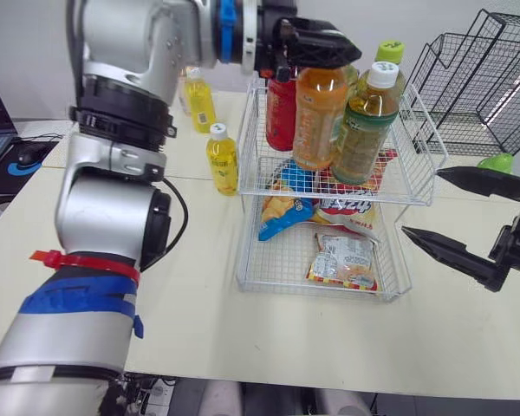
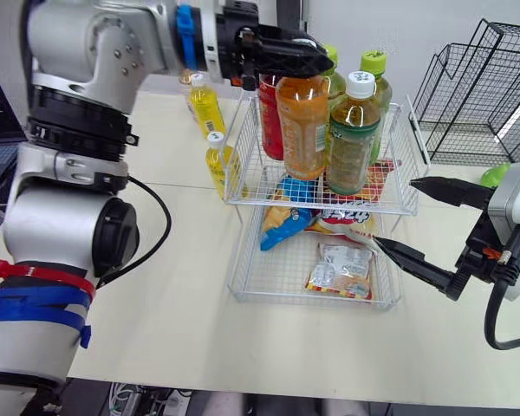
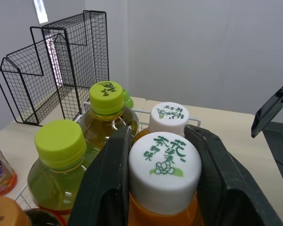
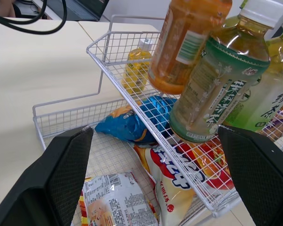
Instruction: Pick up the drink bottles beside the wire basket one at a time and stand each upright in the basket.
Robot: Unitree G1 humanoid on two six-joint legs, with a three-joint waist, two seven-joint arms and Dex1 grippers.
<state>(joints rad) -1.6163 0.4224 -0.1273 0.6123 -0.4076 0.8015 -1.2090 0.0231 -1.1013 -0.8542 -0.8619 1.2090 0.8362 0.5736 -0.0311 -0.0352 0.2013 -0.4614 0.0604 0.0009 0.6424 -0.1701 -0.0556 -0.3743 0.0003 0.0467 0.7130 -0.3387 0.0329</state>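
Lower right, the right tool (image 1: 421, 203) gapes wide and empty beside the wire basket (image 1: 269, 186). Top centre, the left tool (image 1: 321, 52) pinches the orange bottle (image 1: 319, 117) by its cap, within the upper tier. Yellow bottles (image 1: 223, 159) stand on the counter (image 1: 199, 286), centre left.

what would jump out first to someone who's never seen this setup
The left gripper stands out: it is shut on the white cap of an orange drink bottle at the upper tier of the white wire basket, next to the green tea bottles standing there. The right gripper hangs open on the basket's other side, by the snack packets in the lower tier. A yellow bottle stands on the table beside the basket.
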